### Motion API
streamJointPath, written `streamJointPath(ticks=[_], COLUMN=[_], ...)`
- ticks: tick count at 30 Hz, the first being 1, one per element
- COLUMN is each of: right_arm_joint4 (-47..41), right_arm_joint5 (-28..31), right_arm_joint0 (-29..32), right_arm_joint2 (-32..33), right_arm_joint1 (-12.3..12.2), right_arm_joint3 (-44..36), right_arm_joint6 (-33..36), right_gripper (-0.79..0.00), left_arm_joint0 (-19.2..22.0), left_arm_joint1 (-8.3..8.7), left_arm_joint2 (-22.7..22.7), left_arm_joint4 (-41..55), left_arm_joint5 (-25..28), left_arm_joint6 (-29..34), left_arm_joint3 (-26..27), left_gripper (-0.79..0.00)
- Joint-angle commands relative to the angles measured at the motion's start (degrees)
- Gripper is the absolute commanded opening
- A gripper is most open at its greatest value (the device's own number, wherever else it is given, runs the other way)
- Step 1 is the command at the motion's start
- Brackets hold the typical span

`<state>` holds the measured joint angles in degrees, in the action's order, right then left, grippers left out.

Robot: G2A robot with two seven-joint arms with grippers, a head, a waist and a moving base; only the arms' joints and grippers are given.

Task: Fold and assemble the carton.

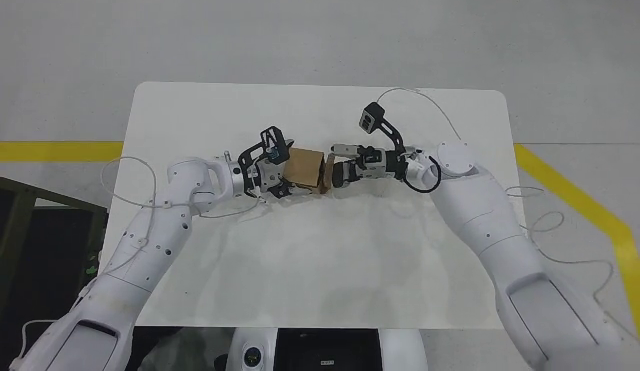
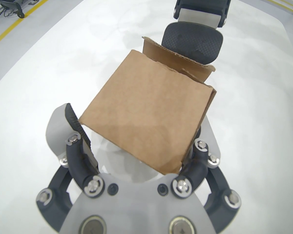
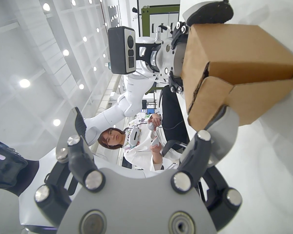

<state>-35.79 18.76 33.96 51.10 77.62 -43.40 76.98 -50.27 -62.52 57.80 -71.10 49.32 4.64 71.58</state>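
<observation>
Top camera looks down; wrist cameras closely share carton.

Carton in left hand (table beneath)

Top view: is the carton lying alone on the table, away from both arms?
No: the carton sits between the left tool and the right tool, both right up against it.

1. The carton is plain brown cardboard, partly folded into a box shape.
2. It sits between the left gripper's open fingers.
3. Its open, ragged-edged flap end faces the right gripper, whose one pad touches a flap.
</observation>
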Motion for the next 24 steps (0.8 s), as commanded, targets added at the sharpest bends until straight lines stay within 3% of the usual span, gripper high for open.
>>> streamJointPath(ticks=[1, 2, 3, 4, 6, 12, 24], right_arm_joint4=[1.16, 1.77, 2.38, 2.59, 3.15, 3.72, 7.02], right_arm_joint5=[0.04, 0.05, 0.15, 0.3, 0.41, 0.53, -0.58], right_arm_joint0=[-0.61, -0.83, -1.05, -1.12, -1.26, -1.19, -1.58], right_arm_joint2=[-0.57, -0.8, -0.97, -1.01, -1.01, -0.75, -1.65], right_arm_joint1=[0.26, 0.34, 0.39, 0.44, 0.46, 0.49, 0.92], right_arm_joint3=[0.86, 1.29, 1.64, 1.89, 2.43, 3.2, 4.55], right_arm_joint6=[-0.36, -0.52, -0.68, -0.71, -0.79, -0.7, -2.04], right_gripper=[0.0, 0.0, -0.077, -0.369, -0.456, -0.505, -0.533], left_arm_joint0=[0.04, 0.06, 0.07, 0.06, 0.08, 0.08, -0.01], left_arm_joint1=[-0.03, -0.04, -0.05, -0.06, -0.07, -0.09, -0.09], left_arm_joint2=[-0.05, -0.06, -0.06, -0.06, -0.04, -0.06, 0.16], left_arm_joint4=[0.02, 0.03, 0.04, 0.06, 0.15, 0.13, 0.19], left_arm_joint5=[0.01, 0.0, 0.0, 0.01, 0.03, 0.28, 0.28], left_arm_joint6=[0.06, 0.07, 0.08, 0.1, 0.19, 0.36, 0.6], left_arm_joint3=[-0.02, -0.04, -0.05, -0.1, -0.13, -0.13, -0.12], left_gripper=[0.0, 0.0, 0.0, 0.0, 0.0, 0.0, 0.0])
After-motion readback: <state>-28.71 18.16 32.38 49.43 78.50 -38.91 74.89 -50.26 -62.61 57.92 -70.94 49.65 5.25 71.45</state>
